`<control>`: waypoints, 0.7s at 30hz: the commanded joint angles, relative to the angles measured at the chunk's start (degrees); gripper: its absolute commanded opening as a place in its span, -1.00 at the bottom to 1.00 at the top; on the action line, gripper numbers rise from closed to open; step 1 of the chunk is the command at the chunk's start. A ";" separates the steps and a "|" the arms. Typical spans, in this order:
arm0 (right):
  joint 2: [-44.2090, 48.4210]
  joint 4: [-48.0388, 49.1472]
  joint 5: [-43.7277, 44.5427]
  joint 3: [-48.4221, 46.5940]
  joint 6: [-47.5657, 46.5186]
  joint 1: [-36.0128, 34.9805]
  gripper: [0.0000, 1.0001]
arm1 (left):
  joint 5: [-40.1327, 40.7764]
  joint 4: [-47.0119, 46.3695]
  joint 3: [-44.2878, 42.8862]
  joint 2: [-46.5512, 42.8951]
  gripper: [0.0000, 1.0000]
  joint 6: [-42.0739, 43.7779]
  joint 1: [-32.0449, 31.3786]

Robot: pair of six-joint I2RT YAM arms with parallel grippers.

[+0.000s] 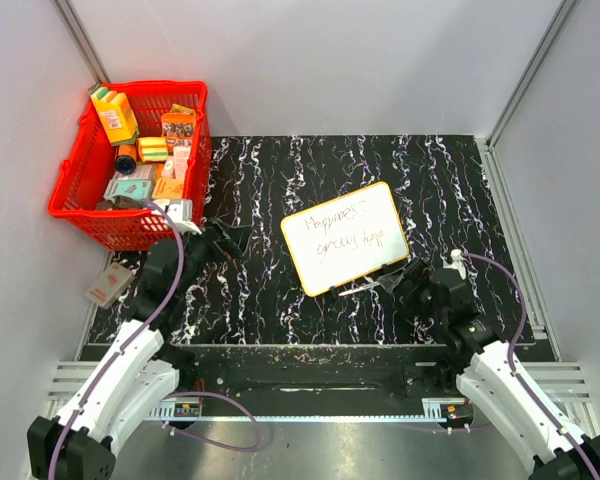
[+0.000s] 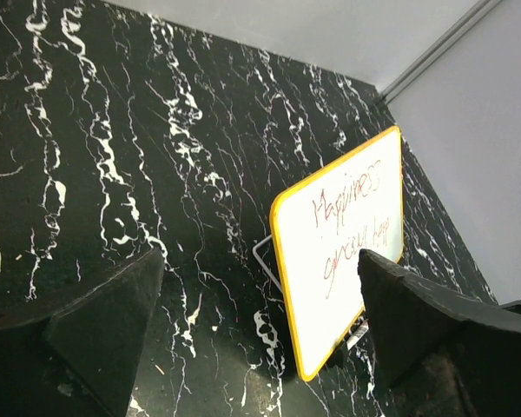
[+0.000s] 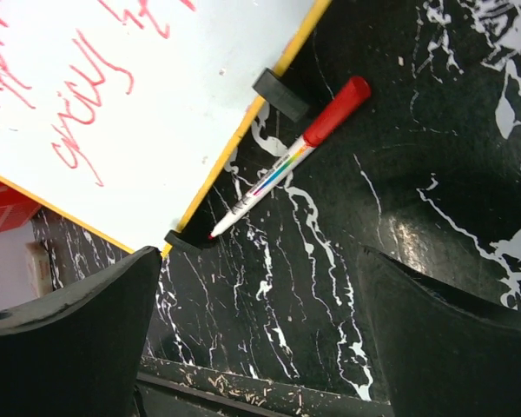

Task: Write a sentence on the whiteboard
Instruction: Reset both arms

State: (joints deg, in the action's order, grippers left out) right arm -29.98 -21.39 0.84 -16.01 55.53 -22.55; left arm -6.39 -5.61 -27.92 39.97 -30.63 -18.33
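Observation:
The whiteboard (image 1: 345, 238) with its orange-yellow rim sits tilted at mid-table, propped on a wire stand (image 2: 262, 258). It also shows in the left wrist view (image 2: 339, 252) and the right wrist view (image 3: 113, 95). The sentence (image 1: 348, 228) is two lines of red script, the first word reading "Happiness" (image 2: 347, 195). A white marker (image 3: 286, 161) with a red end lies on the table along the board's near edge, its tip bare. My right gripper (image 1: 400, 280) (image 3: 259, 254) is open and empty, just above the marker's right end. My left gripper (image 1: 235, 240) (image 2: 259, 257) is open and empty, left of the board.
A red basket (image 1: 68, 205) full of small boxes stands at the back left. A flat packet (image 1: 110, 285) lies by the table's left edge. Two black clips (image 3: 280, 94) hold the board's lower rim. Grey walls close in the table on three sides.

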 commanded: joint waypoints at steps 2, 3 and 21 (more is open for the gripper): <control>1.59 0.82 2.32 -5.77 -4.80 0.13 0.99 | 1.74 0.68 1.73 -2.09 0.98 0.57 0.05; 1.50 0.73 3.37 -6.74 -7.42 0.13 0.99 | 1.39 1.03 1.64 -1.65 0.98 1.27 0.13; 0.62 25.31 30.36 -11.25 -44.06 0.13 0.99 | 7.78 7.89 -3.63 -1.38 0.98 7.16 0.05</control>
State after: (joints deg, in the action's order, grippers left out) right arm -29.61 -10.92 21.21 -28.67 26.20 -22.55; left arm -2.85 1.56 -27.44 40.14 -26.68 -18.33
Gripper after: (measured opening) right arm 0.994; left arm 0.987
